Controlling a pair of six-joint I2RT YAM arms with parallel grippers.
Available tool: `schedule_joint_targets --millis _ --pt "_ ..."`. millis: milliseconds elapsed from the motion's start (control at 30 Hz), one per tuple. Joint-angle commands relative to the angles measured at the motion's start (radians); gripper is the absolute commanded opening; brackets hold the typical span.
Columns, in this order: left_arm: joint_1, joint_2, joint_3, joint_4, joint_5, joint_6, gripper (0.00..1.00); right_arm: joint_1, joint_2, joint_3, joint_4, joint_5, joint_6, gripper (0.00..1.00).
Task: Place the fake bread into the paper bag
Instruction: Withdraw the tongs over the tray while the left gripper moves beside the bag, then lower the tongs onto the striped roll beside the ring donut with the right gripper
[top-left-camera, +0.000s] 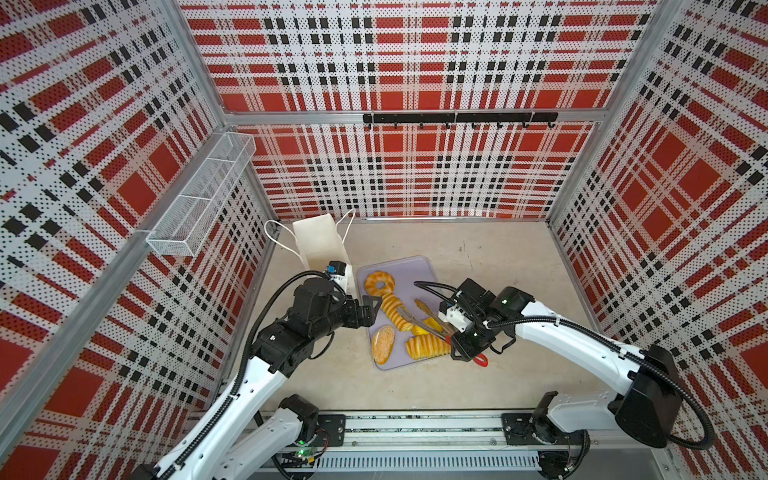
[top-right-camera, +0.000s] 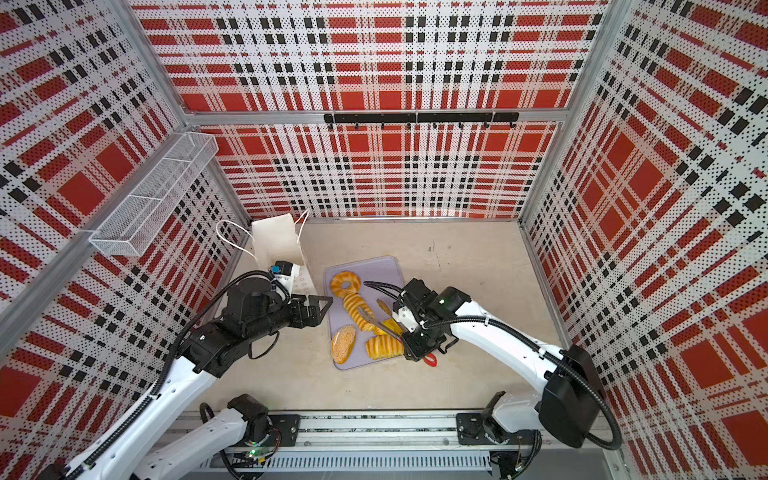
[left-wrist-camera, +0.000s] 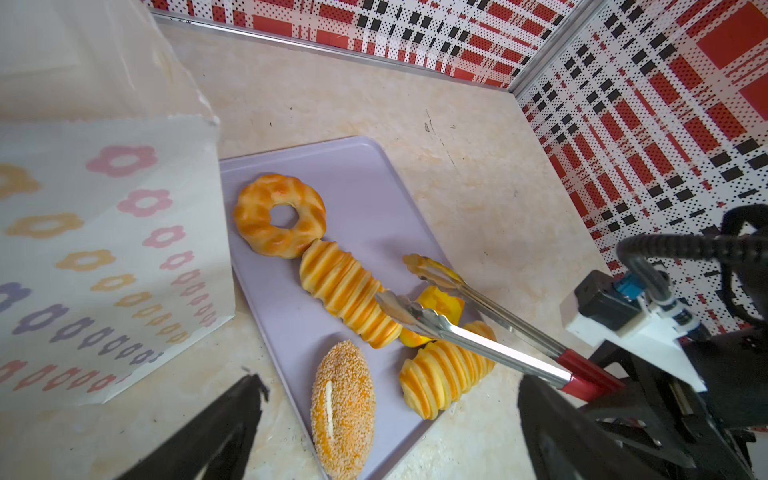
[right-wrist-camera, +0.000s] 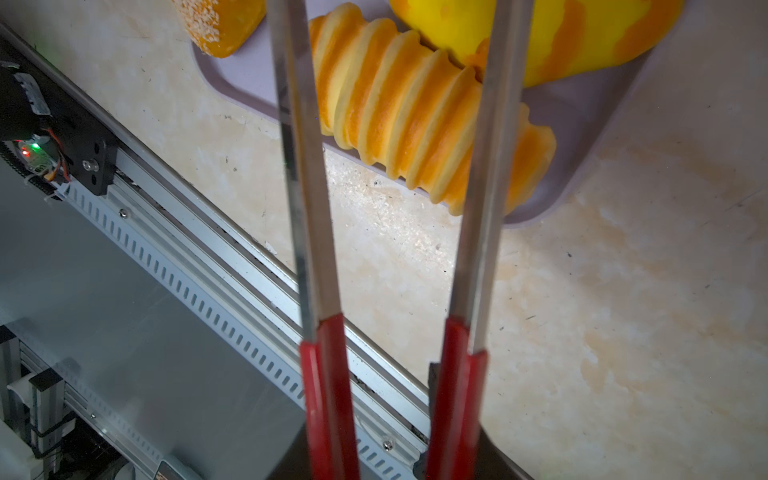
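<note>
Left wrist view gives the clearest look. The right gripper (top-left-camera: 455, 343) is clamped on the red handles (right-wrist-camera: 328, 374) of the tongs (left-wrist-camera: 457, 328), whose metal arms stand spread and grip nothing. Their tips reach over a lavender tray (left-wrist-camera: 365, 178), either side of a small yellow bun (left-wrist-camera: 440, 301); whether they touch it I cannot tell. The left gripper (top-left-camera: 374, 309) hangs empty with its jaws fully apart, just left of the tray in both top views, beside the paper bag (top-left-camera: 318, 241).

Five pieces of the fake bread (left-wrist-camera: 345, 291) show, all on the tray near frame centre in a top view. A ring (top-left-camera: 380, 283) lies at the upper end, with a long ridged loaf (top-left-camera: 395, 311) touching it below. A seeded oval (top-left-camera: 383, 344) lies lower left, a shorter ridged loaf (top-left-camera: 426, 347) lower right, and the yellow bun between the two ridged loaves. The bag stands just off the tray's upper left corner; how far its mouth gapes is unclear.

The step in hand looks like taking the yellow bun. To do it well, lower the tips so they straddle the bun's middle, clear of the long loaf that one tip overlaps. Then squeeze gently, since such bread probably squashes and slips. Lift straight up before swinging toward the upper left, and let the free gripper steady the bag's rim.
</note>
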Motion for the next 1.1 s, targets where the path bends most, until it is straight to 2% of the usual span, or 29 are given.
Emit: schedule_joint_targets --millis 0,233,533,767,1067 --pt "-0.004 0.008 -0.013 0.009 0.028 0.019 0.98 -0.005 0.031 0.042 -0.002 -0.017 -0.046 0.34" --pt "-0.005 0.018 -0.018 0.003 0.039 0.019 0.98 -0.005 0.106 0.092 -0.004 -0.013 -0.091 0.35" --pt "-0.003 0.016 -0.012 -0.005 0.031 0.019 0.98 -0.005 0.165 0.109 0.009 0.021 -0.089 0.35" --pt "0.006 0.023 -0.014 -0.012 0.041 0.019 0.98 -0.005 0.2 0.111 0.031 0.0 -0.095 0.34" --pt "0.027 0.042 -0.012 -0.012 0.048 0.046 0.98 -0.005 0.187 0.098 0.046 -0.007 -0.086 0.26"
